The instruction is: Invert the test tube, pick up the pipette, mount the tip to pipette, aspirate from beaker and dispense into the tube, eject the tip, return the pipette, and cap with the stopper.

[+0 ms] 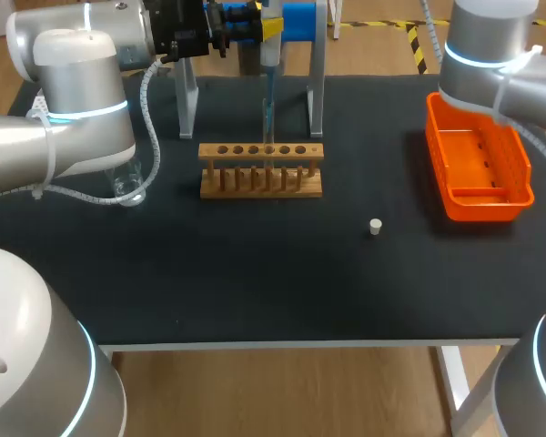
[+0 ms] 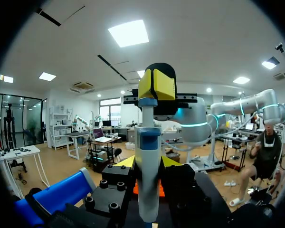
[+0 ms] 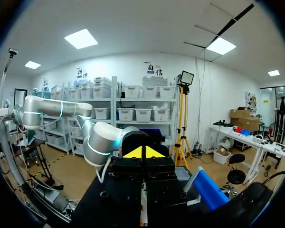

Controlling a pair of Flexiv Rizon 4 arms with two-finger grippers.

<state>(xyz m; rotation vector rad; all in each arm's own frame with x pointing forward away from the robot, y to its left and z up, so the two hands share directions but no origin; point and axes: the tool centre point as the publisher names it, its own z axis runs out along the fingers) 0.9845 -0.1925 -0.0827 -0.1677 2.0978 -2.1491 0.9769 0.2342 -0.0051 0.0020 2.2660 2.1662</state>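
My left gripper (image 1: 266, 27) is at the table's far edge, shut on the pipette (image 1: 269, 41), which hangs upright. In the left wrist view the pipette (image 2: 148, 156) stands between the fingers of the left gripper (image 2: 148, 164), the right gripper's yellow fingertips over its top. Its thin tip (image 1: 267, 96) points down over a clear test tube (image 1: 268, 137) standing in the wooden rack (image 1: 261, 182). I cannot tell if the tip is inside the tube. A small white stopper (image 1: 375, 227) lies right of the rack. The glass beaker (image 1: 127, 187) is half hidden under my left arm. My right gripper (image 3: 143, 153) is shut and holds nothing.
An orange tray (image 1: 519, 173) lies at the right edge under my right arm (image 1: 491, 55). A white stand frame (image 1: 315, 82) rises behind the rack. Bare black tabletop (image 1: 255, 273) stretches in front of the rack.
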